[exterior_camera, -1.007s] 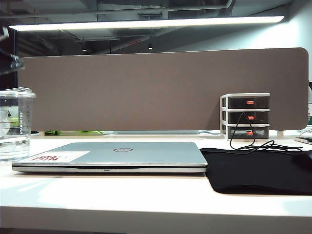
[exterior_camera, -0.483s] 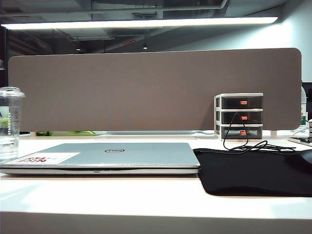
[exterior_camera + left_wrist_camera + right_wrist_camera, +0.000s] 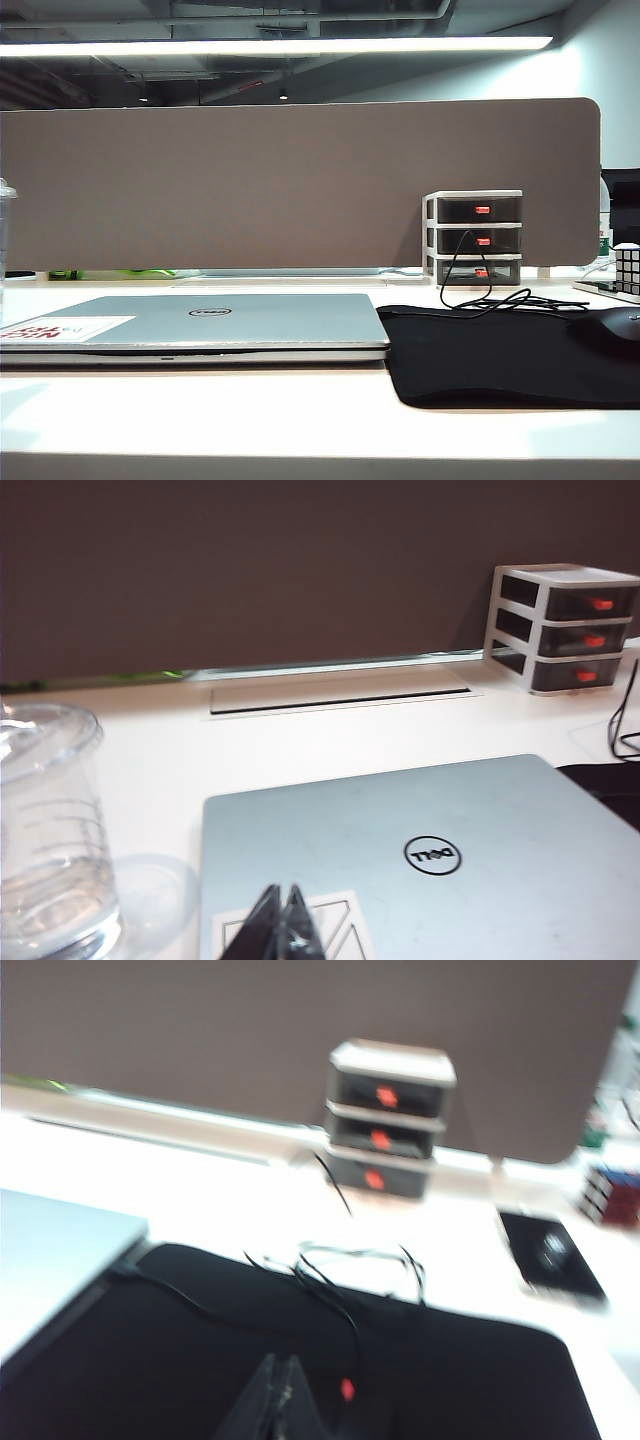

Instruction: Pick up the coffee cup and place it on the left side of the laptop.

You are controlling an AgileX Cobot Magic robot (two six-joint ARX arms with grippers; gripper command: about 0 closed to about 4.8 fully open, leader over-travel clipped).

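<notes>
White table (image 3: pixel 300 410) carried the closed laptop (image 3: pixel 230 320), coffee cup (image 3: pixel 50 830) just left of it, black mouse pad (image 3: pixel 510 355) and drawer unit (image 3: pixel 475 238).

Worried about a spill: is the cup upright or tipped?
Upright. The left wrist view shows the cup standing on the desk beside the laptop, lid on top, the left pincer off it.

Laptop (image 3: pixel 200 325) was silver-grey with a round dark logo and a white sticker with red letters at lower left of the exterior frame; coffee cup (image 3: pixel 50 830) was clear. Mouse pad (image 3: pixel 510 355) was black, partition (image 3: pixel 300 185) brown, drawer unit (image 3: pixel 474 238) white with dark drawers and red-orange tabs. Both the left gripper (image 3: pixel 282 925) and the right gripper (image 3: pixel 275 1400) were black.
</notes>
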